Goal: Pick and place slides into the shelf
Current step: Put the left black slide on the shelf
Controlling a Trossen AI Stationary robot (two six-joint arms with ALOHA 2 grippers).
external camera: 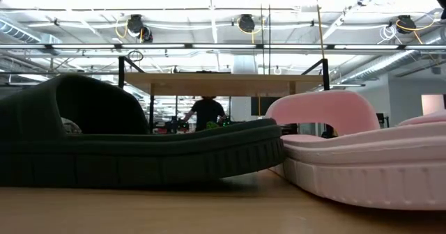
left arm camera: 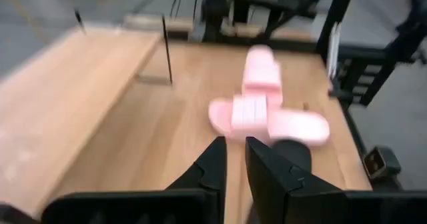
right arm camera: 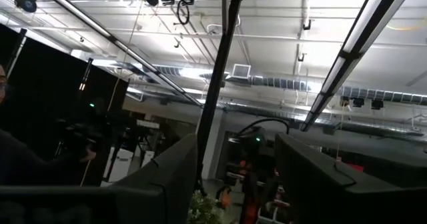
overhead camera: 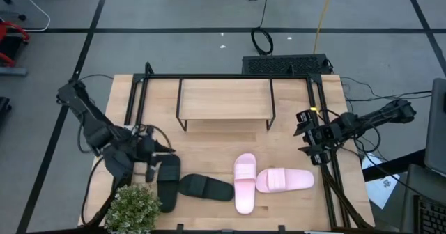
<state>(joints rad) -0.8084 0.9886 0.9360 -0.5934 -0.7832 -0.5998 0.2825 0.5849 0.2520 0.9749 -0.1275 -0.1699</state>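
Four slides lie along the table's near edge, black pair [overhead camera: 188, 184] left, pink pair [overhead camera: 263, 182] right, left gripper [overhead camera: 166, 147] fingers nearly together above them, right gripper [overhead camera: 306, 131] spread, shelf [overhead camera: 224, 99] beyond empty.

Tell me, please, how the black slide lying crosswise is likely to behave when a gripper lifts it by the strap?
The black slide looks like thick moulded foam, so probably light and fairly stiff. Its matte, ribbed sole suggests little slipping. Held by the arched strap, the long sole may tilt downward. The left gripper hovers nearby.
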